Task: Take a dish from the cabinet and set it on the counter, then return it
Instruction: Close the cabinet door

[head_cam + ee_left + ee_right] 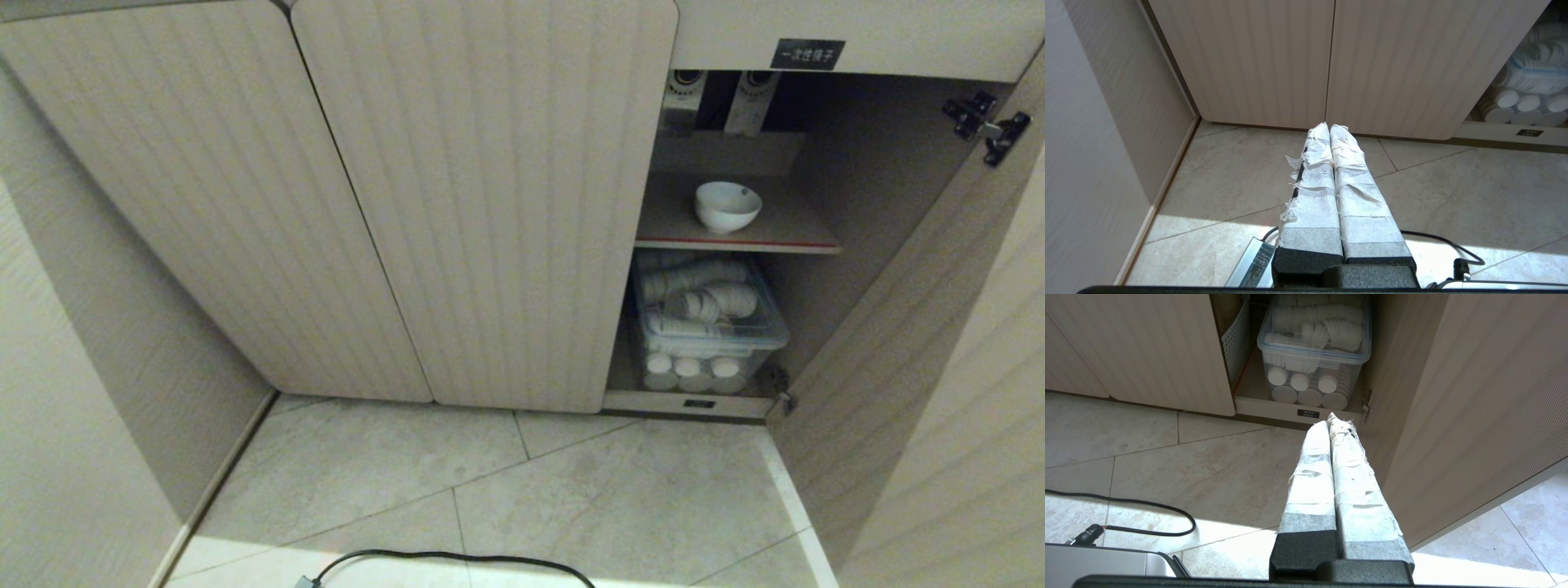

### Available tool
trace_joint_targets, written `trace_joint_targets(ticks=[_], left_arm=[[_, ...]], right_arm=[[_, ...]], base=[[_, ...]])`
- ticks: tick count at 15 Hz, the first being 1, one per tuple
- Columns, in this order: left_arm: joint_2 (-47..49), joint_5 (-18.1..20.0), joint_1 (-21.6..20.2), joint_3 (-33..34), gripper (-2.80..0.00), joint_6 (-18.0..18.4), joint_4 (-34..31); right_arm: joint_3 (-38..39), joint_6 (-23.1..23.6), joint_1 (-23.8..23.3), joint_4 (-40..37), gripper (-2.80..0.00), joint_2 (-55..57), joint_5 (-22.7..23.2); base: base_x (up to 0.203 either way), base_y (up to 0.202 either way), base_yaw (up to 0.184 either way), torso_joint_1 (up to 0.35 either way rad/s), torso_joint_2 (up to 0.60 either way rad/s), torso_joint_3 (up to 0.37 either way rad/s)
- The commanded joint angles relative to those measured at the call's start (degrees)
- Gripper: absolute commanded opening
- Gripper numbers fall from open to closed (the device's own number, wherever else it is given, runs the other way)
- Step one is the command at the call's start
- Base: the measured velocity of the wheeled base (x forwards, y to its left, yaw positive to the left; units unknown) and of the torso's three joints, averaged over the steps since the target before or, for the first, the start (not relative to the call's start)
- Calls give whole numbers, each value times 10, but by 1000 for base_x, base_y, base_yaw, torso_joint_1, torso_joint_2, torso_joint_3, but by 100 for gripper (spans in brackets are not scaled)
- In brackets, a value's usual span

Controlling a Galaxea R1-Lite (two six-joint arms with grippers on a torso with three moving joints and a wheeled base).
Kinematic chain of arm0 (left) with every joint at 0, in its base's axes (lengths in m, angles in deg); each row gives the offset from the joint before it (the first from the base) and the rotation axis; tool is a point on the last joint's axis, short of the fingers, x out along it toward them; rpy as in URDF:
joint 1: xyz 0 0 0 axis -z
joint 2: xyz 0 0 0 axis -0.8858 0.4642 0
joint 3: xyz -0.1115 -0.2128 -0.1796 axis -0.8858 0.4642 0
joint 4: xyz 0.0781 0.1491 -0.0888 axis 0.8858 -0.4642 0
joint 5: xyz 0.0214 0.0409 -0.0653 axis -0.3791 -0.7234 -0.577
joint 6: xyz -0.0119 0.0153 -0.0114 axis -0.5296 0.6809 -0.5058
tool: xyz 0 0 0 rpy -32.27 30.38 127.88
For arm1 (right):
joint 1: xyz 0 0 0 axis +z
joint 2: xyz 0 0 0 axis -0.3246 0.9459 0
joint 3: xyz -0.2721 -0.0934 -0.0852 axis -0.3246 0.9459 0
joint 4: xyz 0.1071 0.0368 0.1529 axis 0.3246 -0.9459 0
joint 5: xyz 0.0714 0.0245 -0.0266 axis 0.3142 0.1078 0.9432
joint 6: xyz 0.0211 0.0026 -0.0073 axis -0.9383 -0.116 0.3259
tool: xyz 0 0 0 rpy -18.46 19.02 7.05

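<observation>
The dish (727,206), a small white bowl, stands upright on the red-edged upper shelf (775,233) of the cabinet (482,204), whose rightmost door (906,343) hangs open. The counter is out of view. Neither arm shows in the head view. My left gripper (1329,127) is shut and empty, held low over the floor tiles in front of the two closed fluted doors. My right gripper (1331,421) is also shut with nothing in it, low before the open compartment's bottom sill, beside the open door (1474,408).
A clear lidded plastic box (709,322) of white disposable cups and lids fills the lower compartment. A white slotted basket (1235,341) stands left of the box. A black cable (457,560) lies on the floor tiles. A side wall panel (98,343) closes the left.
</observation>
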Motion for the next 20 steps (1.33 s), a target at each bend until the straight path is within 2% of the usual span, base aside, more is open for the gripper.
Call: trace_joint_targets(ticks=[1, 20], left_arm=[[0, 0, 0, 0, -280, 0, 0], [0, -1, 0, 0, -280, -1, 0]], right_arm=[[0, 1, 0, 0, -280, 1, 0], [0, 0, 0, 0, -280, 1, 0]], base=[[0, 0, 0, 0, 0, 0], [0, 0, 0, 0, 0, 0]])
